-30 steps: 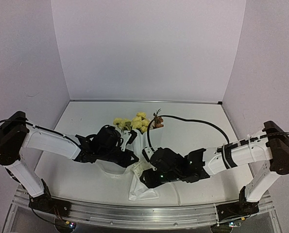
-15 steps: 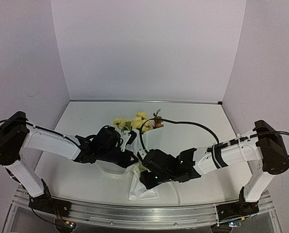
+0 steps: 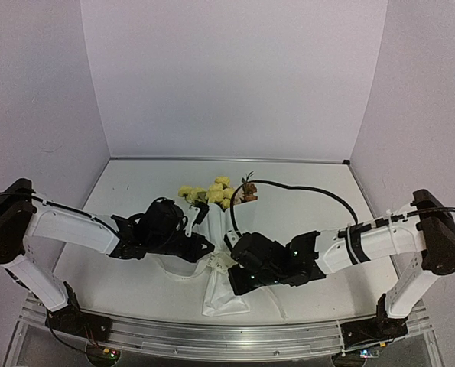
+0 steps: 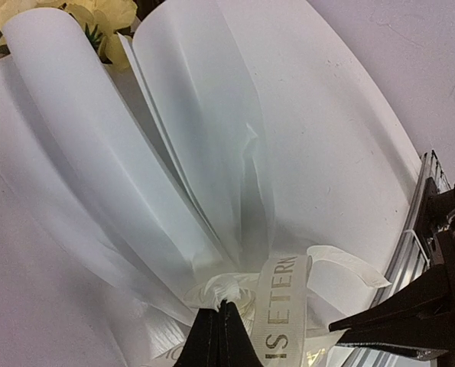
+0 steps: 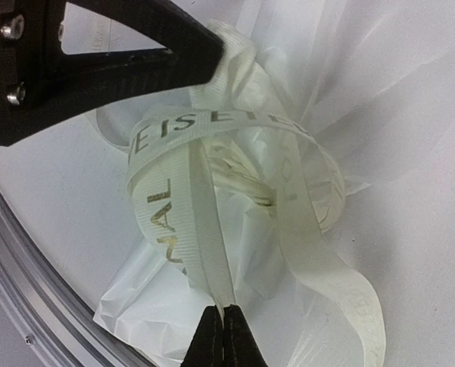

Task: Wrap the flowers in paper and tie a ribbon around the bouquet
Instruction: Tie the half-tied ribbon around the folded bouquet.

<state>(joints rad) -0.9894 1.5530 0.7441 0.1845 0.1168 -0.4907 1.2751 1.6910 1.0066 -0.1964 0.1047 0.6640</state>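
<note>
- Jaws on both arms are pressed together in the overhead view. The left gripper (image 3: 206, 246) and right gripper (image 3: 230, 264) meet almost tip to tip at the pinched neck of the bouquet (image 3: 216, 229), which lies mid-table (image 3: 135, 183). The flowers (image 3: 216, 191) poke out at 12 o'clock from the neck. The paper (image 3: 225, 298) flares into a tail toward 6 o'clock.
- Left wrist view: the jaws sit closed at 6 o'clock, nipping a cream fold of the ribbon (image 4: 284, 306) where the paper gathers. The paper folds fan up toward 12 o'clock, with yellow blooms at 11 o'clock. The right gripper's black finger shows at 4 o'clock.
- Right wrist view: the jaws are closed at 6 o'clock, clamped on a ribbon strand. That strand rises to a lettered loop around the crumpled paper at the centre. The left gripper's black finger comes in from 10 o'clock, its tip touching the ribbon near 12 o'clock. A metal rail (image 5: 28, 290) runs at 7 o'clock.
</note>
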